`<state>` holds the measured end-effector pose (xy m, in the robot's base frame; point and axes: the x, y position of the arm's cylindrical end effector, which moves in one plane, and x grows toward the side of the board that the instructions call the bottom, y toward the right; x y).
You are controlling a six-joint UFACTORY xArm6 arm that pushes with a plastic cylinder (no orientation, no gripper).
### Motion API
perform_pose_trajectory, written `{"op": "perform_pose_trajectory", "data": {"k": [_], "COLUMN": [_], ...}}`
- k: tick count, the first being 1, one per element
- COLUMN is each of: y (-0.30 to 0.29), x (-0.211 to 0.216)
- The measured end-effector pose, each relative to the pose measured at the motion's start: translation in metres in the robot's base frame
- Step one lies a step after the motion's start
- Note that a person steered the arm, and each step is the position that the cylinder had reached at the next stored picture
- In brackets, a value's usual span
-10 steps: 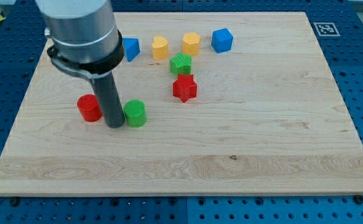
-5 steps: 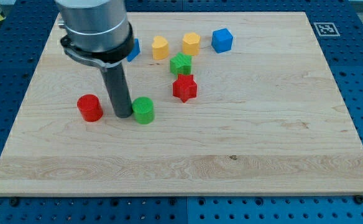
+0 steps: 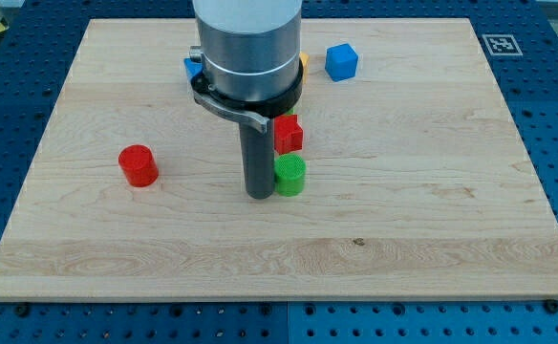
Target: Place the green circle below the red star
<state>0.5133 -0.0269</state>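
The green circle [image 3: 290, 176] lies on the wooden board just below the red star [image 3: 289, 133], nearly touching it. My tip [image 3: 259, 194] rests on the board right against the green circle's left side. The arm's grey body hides part of the red star and the blocks above it.
A red cylinder [image 3: 138, 164] sits at the view's left. A blue cube [image 3: 341, 61] lies near the top, right of the arm. A blue block [image 3: 192, 69] and a yellow block [image 3: 303, 59] peek out from behind the arm. A marker tag [image 3: 498, 44] is at the board's top right corner.
My tip has moved to the view's right, pushing the green circle from near the red cylinder to just below the red star. The arm now covers the yellow and green blocks at the top.
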Motion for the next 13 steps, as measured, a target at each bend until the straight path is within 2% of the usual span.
{"op": "perform_pose_trajectory", "data": {"k": [1, 2, 3, 7, 13], "y": [0.023, 0.080, 0.095, 0.053, 0.080], "x": [0.031, 0.032, 0.011, -0.001, 0.007]}}
